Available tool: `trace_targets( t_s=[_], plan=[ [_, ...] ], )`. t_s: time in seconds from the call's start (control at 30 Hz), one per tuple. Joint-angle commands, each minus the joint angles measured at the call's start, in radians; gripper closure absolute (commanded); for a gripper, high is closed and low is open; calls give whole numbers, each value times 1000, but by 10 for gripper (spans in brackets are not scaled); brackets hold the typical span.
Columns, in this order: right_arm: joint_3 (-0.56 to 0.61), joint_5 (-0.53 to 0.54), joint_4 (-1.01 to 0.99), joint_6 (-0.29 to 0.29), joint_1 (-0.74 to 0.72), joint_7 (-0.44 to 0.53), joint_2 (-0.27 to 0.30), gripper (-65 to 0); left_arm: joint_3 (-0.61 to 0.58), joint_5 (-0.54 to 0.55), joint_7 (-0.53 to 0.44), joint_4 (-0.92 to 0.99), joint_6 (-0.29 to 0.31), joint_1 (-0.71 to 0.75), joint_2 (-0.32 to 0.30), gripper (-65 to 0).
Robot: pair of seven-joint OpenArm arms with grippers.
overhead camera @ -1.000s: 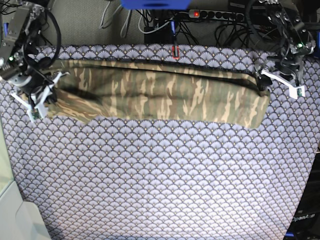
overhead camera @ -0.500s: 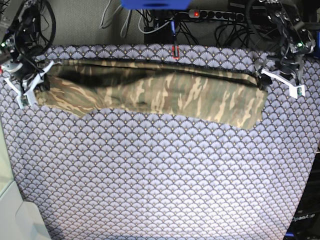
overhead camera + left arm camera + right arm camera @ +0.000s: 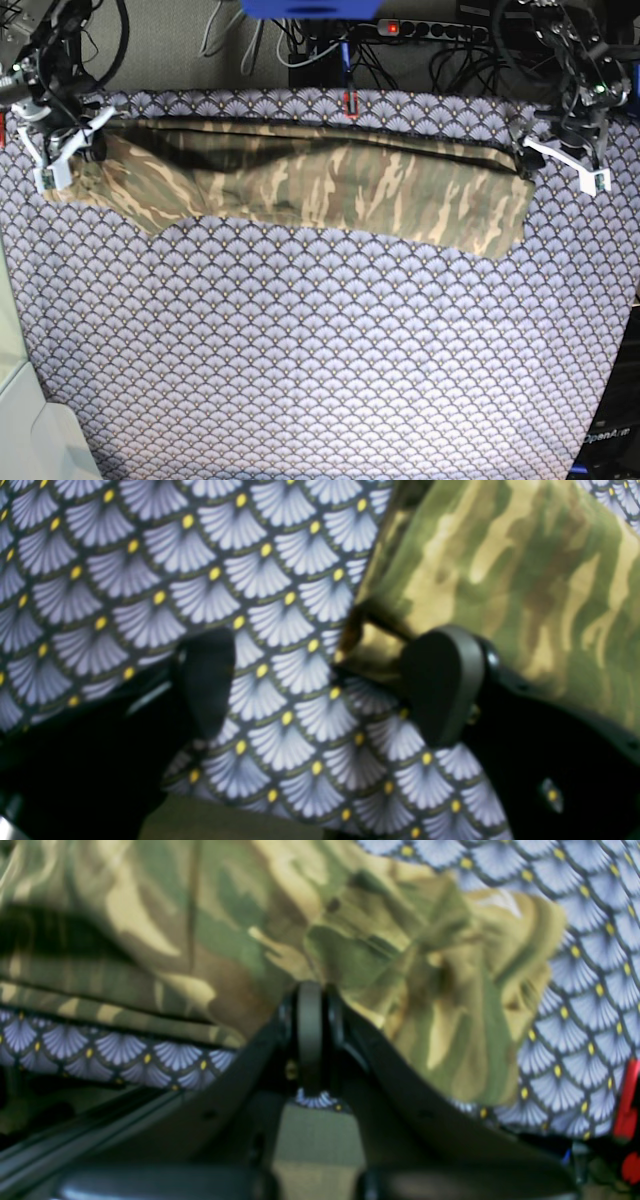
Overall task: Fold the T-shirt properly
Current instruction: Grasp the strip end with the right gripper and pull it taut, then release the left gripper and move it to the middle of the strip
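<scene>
surface: purple scallop-patterned cloth (image 3: 320,350) | on it: camouflage T-shirt (image 3: 330,190), folded long

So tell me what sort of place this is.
Probably a robotics lab bench: two arms work a camouflage T-shirt on a table under a patterned cloth, with a power strip and tangled cables behind.

The worktop (image 3: 320,360) is covered edge to edge in a purple cloth (image 3: 300,400) with a scallop fan pattern and little yellow dots. Past the far edge there's a grey floor (image 3: 170,45) with a mess of black and white cables (image 3: 300,50) and a power strip (image 3: 440,30) with a red switch lit. Something blue (image 3: 310,8) sits at the top, and a pale surface (image 3: 40,440) shows off the near left corner. Light's pretty even.
</scene>
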State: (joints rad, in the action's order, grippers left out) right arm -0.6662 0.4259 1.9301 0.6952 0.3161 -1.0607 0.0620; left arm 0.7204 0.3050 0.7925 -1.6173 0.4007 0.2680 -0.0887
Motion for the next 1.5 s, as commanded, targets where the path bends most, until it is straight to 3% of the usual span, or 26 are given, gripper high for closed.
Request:
trace_targets(
  t_s=[0.0, 0.13, 0.3, 0.7, 0.8, 0.97, 1.07, 1.3, 1.47],
  plan=[
    [-16, 9, 16, 3, -5, 20, 9, 0, 5, 13, -20, -15, 5, -5, -13, -536],
    [-23, 9, 16, 3, -7, 20, 6, 0, 5, 13, -20, -15, 5, -6, -13, -536],
    [-99, 9, 16, 3, -7, 20, -44, 0, 5, 13, -20, -15, 5, -8, -13, -536],
    [-96, 8, 10, 3, -8, 12, -67, -3, 5, 13, -17, -15, 5, -5, -13, -537],
    [-96, 8, 10, 3, -8, 12, -67, -85, 5, 15, -15, -19, 5, -3, -13, -539],
    [-97, 8, 10, 3, -8, 12, -67, -289, 28, 16, -17, -44, 5, -5, -16, -539],
    [-97, 8, 9, 3, -8, 12, -67, -358, 64, 33, -12, -94, 7, -9, -13, -540],
    [-94, 8, 9, 3, -8, 12, -69, -363, 60, 227, -11, -142, 0, -29, -67, -540],
    [-94, 8, 9, 3, -8, 12, -69, -363, 58, 211, -8, -7, -3, -149, -62, -540]
  ],
)
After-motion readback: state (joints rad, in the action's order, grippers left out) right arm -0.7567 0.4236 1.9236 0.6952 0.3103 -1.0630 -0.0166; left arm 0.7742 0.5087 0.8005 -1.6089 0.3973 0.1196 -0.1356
